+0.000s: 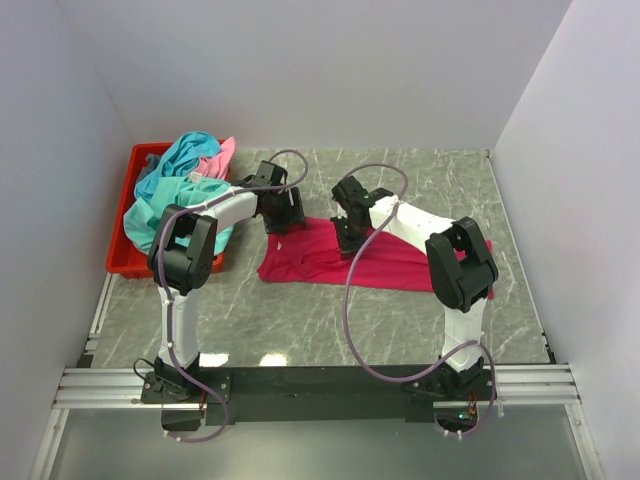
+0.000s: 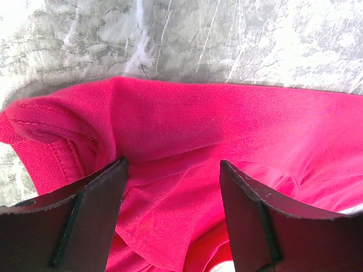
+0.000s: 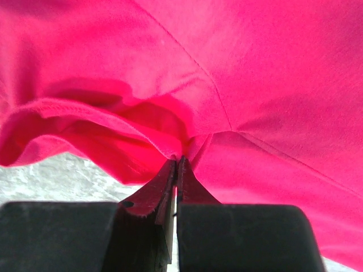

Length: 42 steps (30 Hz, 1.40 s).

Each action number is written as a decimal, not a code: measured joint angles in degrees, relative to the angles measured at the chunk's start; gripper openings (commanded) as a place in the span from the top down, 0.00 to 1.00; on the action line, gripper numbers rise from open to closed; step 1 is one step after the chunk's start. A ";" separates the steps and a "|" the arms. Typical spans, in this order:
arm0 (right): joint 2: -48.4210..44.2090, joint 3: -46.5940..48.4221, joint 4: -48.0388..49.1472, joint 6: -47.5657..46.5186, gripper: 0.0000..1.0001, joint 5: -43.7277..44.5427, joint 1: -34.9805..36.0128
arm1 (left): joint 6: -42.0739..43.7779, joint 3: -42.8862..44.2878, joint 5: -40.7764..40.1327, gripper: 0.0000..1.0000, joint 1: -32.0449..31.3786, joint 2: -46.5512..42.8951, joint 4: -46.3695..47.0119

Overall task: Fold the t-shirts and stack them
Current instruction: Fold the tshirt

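Magenta-red t-shirt (image 1: 330, 262) lies rumpled across the middle of the grey marbled table (image 1: 430, 180). Right fingers (image 3: 177, 167) are pinched fully together on a fold of its cloth, left of its middle. Left fingers (image 1: 282, 222) stand wide apart over its 10 o'clock corner, gripping nothing, with cloth showing between them. At 9 o'clock from the shirt, teal t-shirts (image 1: 180, 190) and a light pink t-shirt (image 1: 222, 155) are heaped in a red bin (image 1: 122, 262).

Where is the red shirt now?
From above, the magenta-red shirt lies on the table's middle, right of the red bin, a fold of it pinched by the right pincer.
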 measured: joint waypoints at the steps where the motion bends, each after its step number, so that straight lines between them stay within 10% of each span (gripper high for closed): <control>1: 0.00 -0.26 0.09 -0.17 0.99 0.00 0.07 | 0.02 0.00 0.00 0.27 0.00 0.00 0.02; 21: -7.26 -6.64 -1.57 -4.74 0.66 3.78 0.42 | -0.04 0.00 0.04 0.27 0.00 0.00 0.00; 42: 3.52 8.85 2.21 -5.01 0.60 -2.60 0.52 | 0.02 0.07 0.04 0.27 0.00 0.02 -0.09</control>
